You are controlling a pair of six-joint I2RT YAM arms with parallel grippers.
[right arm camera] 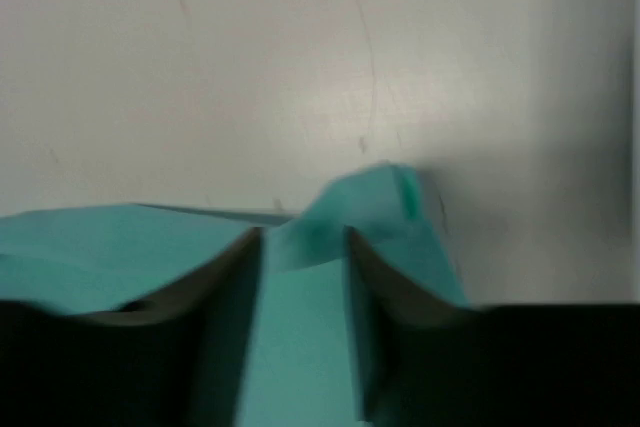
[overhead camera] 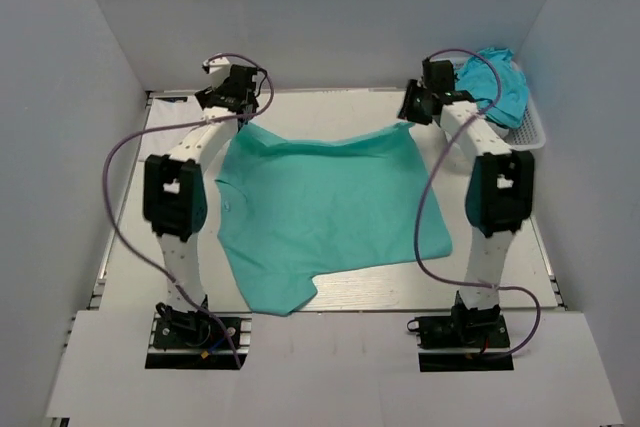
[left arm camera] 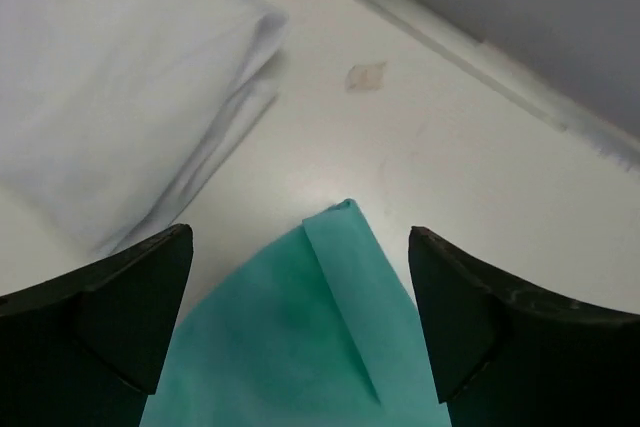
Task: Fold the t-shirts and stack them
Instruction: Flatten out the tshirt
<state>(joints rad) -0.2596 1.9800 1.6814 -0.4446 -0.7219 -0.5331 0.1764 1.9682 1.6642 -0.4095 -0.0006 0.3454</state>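
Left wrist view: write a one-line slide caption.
Open left gripper straddles a corner of the mint-green cloth t-shirt, folded white t-shirt beside.

Left arm (overhead camera: 175, 197): stretched forward from its base at the near edge, wrist out at the far left. Left gripper (left arm camera: 300, 247) angled downward, fingers (left arm camera: 130, 307) spread wide, not gripping.

Right arm (overhead camera: 497, 192): mirrored pose, wrist at the far right. Right gripper (right arm camera: 300, 247) held well above the table, fingers (right arm camera: 400, 297) only partly apart with a narrow gap between them. This view is blurred, so contact at the pads is unclear.
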